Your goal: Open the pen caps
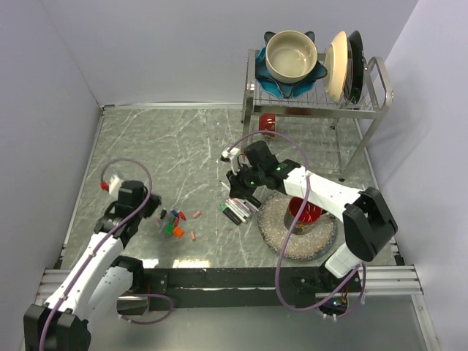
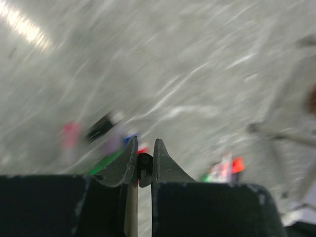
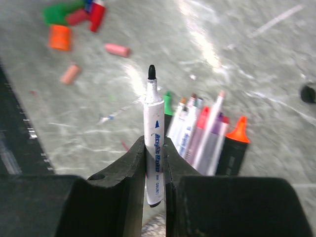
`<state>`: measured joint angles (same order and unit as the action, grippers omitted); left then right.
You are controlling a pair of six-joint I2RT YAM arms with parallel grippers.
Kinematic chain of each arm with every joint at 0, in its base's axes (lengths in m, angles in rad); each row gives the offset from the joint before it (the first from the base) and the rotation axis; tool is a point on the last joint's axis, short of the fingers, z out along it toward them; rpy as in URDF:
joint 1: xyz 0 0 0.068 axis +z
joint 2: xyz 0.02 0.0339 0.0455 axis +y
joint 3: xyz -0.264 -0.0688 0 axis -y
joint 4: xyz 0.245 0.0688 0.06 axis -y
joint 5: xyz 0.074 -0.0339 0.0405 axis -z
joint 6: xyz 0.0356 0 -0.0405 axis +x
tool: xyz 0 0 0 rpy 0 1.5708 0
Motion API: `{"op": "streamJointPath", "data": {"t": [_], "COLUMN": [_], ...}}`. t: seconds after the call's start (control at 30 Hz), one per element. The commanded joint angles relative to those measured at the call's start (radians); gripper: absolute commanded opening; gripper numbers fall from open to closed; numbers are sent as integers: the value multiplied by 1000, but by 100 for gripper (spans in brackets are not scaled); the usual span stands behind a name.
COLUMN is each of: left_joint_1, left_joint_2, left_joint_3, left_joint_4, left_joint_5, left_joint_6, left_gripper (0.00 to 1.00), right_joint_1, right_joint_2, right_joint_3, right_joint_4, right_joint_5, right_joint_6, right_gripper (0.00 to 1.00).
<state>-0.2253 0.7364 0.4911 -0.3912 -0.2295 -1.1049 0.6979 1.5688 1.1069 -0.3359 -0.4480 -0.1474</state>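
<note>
My left gripper [image 1: 153, 210] [image 2: 144, 149] is shut on a small black pen cap [image 2: 144, 165], just left of a loose pile of pen caps [image 1: 175, 223] on the table. The left wrist view is blurred. My right gripper [image 1: 240, 196] [image 3: 154, 144] is shut on a white marker [image 3: 153, 143] with a bare black tip, held upright above a row of uncapped markers [image 1: 235, 212] [image 3: 207, 136]. In the right wrist view, orange [image 3: 59, 37], green [image 3: 59, 12], red [image 3: 96, 12] and pink [image 3: 117, 49] caps lie at the upper left.
A dish rack [image 1: 365, 110] with bowls and plates stands at the back right, with a red mug [image 1: 268, 123] under it. A round speckled plate [image 1: 274, 234] holding a red cup [image 1: 306, 210] sits right of the markers. Walls close in on both sides.
</note>
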Motion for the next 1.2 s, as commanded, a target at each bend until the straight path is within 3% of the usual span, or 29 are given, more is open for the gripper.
{"op": "streamJointPath", "data": {"t": [0.0,0.3,0.37,0.6,0.77,1.17], "left_joint_1": [6,6,4,6,6,6], "left_joint_2": [-8,-13,7,60,84,-5], "left_joint_3": [-72,-109,-111,-105,-97,-52], "left_joint_4": [-115,-166,-153,-143,-136,-195], "left_joint_5": [105,98,99,73,62,79], "left_joint_6": [-68,-69,-62,-53,-46,-47], "left_gripper": [1,2,13,18,30,37], "right_joint_1": [0,0,0,-3,-8,-24], "right_joint_2": [28,53,57,69,76,102], "right_joint_3": [51,60,64,70,74,74], "right_joint_4": [-77,-107,-112,-121,-126,-123], "right_joint_5": [115,103,103,109,112,183], "right_joint_6": [-80,-95,-95,-96,-95,-69], "right_gripper": [1,4,4,8,9,15]}}
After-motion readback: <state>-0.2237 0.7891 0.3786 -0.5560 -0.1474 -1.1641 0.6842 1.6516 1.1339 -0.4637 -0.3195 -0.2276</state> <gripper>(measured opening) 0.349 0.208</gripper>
